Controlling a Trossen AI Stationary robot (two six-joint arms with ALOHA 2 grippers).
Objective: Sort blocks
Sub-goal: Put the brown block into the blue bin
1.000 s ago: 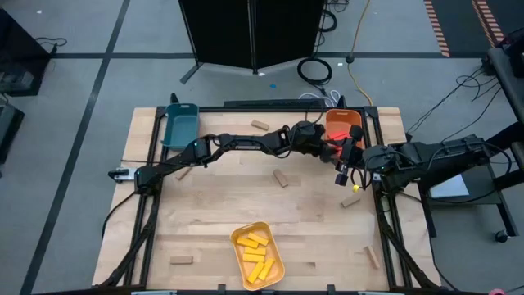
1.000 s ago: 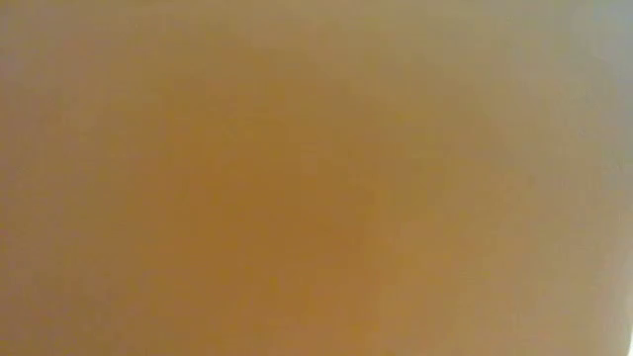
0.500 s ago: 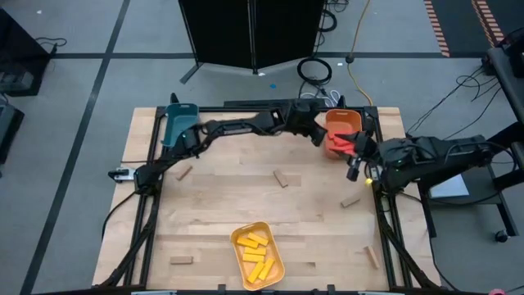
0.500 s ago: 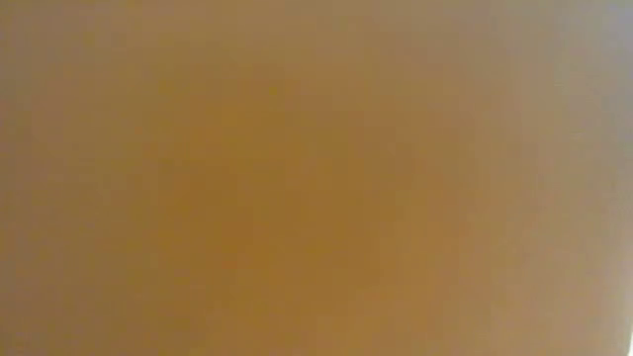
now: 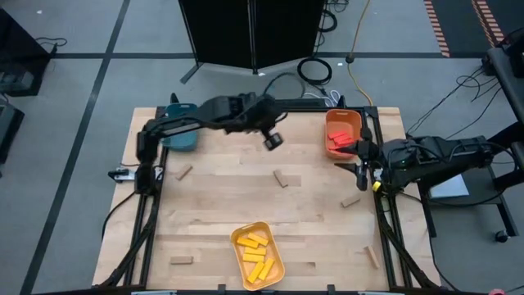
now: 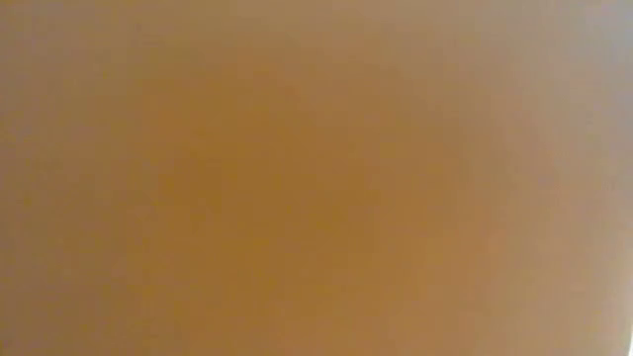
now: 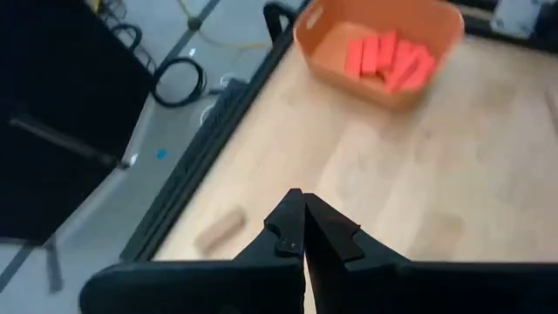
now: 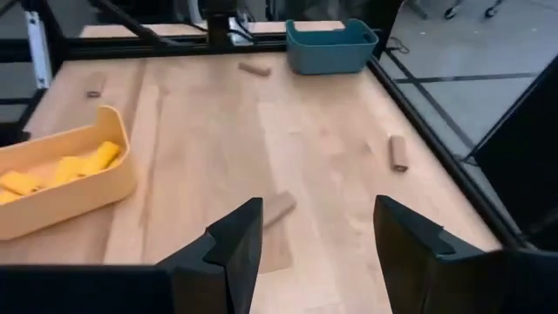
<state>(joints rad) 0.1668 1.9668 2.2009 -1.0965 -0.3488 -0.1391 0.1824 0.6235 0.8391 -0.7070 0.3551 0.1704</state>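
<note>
Red blocks (image 7: 388, 61) lie in the orange tray (image 5: 342, 121) at the far right. Yellow blocks (image 5: 255, 254) lie in the yellow tray (image 5: 277, 264) at the near edge. Tan blocks lie flat and loose on the table, among them one at mid-table (image 5: 281, 179), one on the left (image 5: 185, 172) and one by the far edge (image 7: 218, 231). My left gripper (image 5: 273, 139) hangs shut and empty above the far middle of the table. My right gripper (image 8: 318, 240) stands open and empty at the right edge, just near of the orange tray.
The teal tray (image 5: 176, 135) stands at the far left, partly under my left arm. More tan blocks lie near the right edge (image 5: 350, 201), the near right (image 5: 372, 257) and the near left (image 5: 181, 260). The low view shows only an orange-brown blur.
My left gripper, shut throughout, has risen from beside the orange tray and swung toward the table's left along the far edge, turning as it went. My right gripper has drawn back a little toward the right edge.
</note>
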